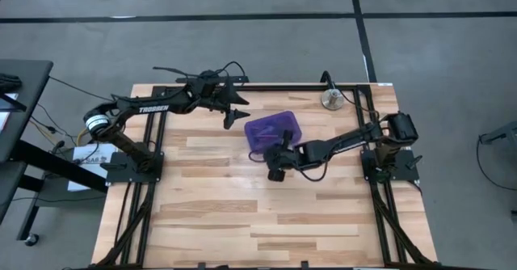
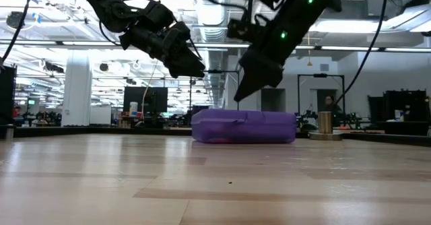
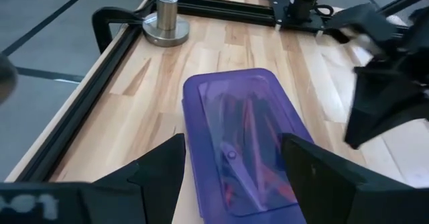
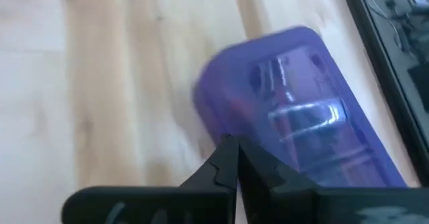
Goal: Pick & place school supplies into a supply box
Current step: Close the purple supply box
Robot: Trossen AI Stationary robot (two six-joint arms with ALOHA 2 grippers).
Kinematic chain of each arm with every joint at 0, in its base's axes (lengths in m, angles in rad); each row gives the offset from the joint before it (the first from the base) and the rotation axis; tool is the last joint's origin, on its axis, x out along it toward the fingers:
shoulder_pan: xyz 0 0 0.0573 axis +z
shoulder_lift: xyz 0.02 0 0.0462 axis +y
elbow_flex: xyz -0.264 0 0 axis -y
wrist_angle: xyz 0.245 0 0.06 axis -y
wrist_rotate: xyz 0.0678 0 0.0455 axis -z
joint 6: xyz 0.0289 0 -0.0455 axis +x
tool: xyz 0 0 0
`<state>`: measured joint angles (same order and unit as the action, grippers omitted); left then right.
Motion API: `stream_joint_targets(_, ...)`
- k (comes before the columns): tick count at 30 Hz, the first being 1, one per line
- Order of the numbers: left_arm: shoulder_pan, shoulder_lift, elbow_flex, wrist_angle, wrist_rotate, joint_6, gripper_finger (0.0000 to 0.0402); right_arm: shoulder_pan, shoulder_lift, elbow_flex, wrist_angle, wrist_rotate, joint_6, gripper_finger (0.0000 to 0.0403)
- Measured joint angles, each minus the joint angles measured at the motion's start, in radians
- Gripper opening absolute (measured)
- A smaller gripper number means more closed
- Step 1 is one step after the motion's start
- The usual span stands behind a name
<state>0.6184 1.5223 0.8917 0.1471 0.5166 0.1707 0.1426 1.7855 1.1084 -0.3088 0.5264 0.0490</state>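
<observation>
2 arms hang over the wooden counter [image 1: 242, 213], and between them lies the supply box [image 1: 273, 130], its lid down, on the far half of the counter near the middle. Through the translucent purple plastic, the left wrist view shows the school supplies [image 3: 244, 150] inside: red-and-black scissor handles and slim dark shafts, all lying along the box's length.

In the high view the box's long axis runs roughly left to right, tilted slightly so its right end points toward the far edge. A round metal disc [image 1: 331, 100] stands well apart, near the far right corner.

The left tool [image 1: 234, 108] hovers just left of the box, its fingers [image 3: 161, 170] spread wide and holding nothing. The right tool [image 1: 275, 158] hovers just off the box's near edge, its fingers pressed together and pinching nothing.

I judge the box light, rigid and smooth, likely to slide on the wood if nudged from 1 side. A grip across the short width, near the middle of the long sides, looks safest; squeezing the thin lid hard could flex it or spring the hinge.
</observation>
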Motion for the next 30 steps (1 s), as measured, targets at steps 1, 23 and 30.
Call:
stream_joint_targets(1,-0.003,0.000,0.000,0.000,0.000,0.000,0.0234,0.011,0.000,0.011,-0.017,0.000,-0.006,0.0000)
stream_joint_targets(23,-0.096,0.100,0.002,-0.057,-0.076,0.055,0.0234,-0.311,0.059,0.033,-0.176,-0.285,-0.050,0.0000)
stream_joint_targets(30,-0.089,0.243,0.019,-0.060,-0.021,0.053,0.0234,-0.273,0.097,0.032,-0.159,-0.195,-0.066,0.0000)
